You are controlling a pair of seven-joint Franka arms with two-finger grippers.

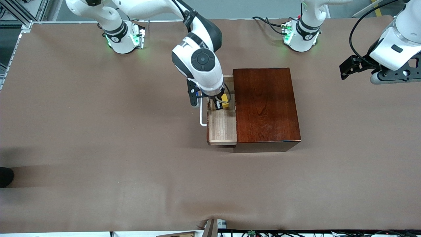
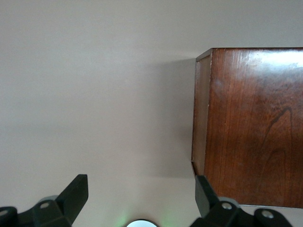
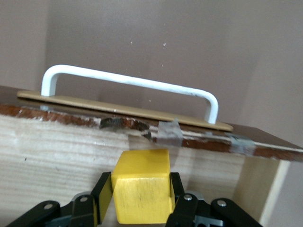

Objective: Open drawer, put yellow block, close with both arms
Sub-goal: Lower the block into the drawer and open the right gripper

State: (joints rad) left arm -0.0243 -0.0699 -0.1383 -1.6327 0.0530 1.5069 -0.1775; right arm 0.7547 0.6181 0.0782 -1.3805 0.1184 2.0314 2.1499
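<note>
The drawer stands pulled out of the dark-red wooden box, with its white bar handle toward the right arm's end. My right gripper is down in the open tray, shut on the yellow block. In the right wrist view the yellow block sits between the fingers, with the drawer's front and white handle just ahead. My left gripper is open and empty, up over the table at the left arm's end, apart from the box.
Brown cloth covers the whole table. The arms' green-lit bases stand along the table edge farthest from the front camera. A dark object lies at the table edge on the right arm's end.
</note>
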